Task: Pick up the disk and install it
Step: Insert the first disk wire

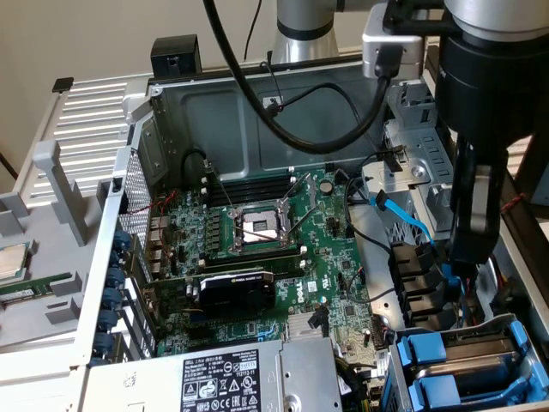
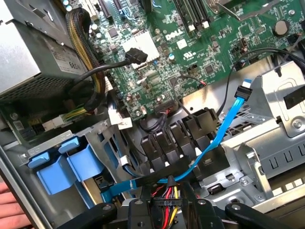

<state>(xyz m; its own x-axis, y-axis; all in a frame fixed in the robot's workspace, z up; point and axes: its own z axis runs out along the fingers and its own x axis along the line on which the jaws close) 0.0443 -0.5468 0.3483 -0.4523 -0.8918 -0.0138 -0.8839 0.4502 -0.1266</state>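
Observation:
The disk's bright blue carrier (image 1: pixel 426 354) sits slotted in the drive cage at the exterior view's lower right, with a second blue carrier under it. The disk's grey body (image 1: pixel 493 341) shows as a strip between the blue rails; its label is hidden. In the wrist view the two blue carrier ends (image 2: pixel 53 168) stick out of the cage. My gripper (image 1: pixel 459 262) hangs just behind the cage. Its black fingers (image 2: pixel 140 212) close in on a black power connector (image 2: pixel 162 202) marked P10, with red and yellow wires.
A light blue data cable (image 2: pixel 224 126) runs from the metal bay (image 2: pixel 267 143) down past the gripper. A black plastic bracket with a row of ribs stands beside it. The motherboard (image 1: pixel 274 249) and power-supply box (image 1: pixel 223 378) fill the case. A person's hand (image 2: pixel 9 210) rests by the cage.

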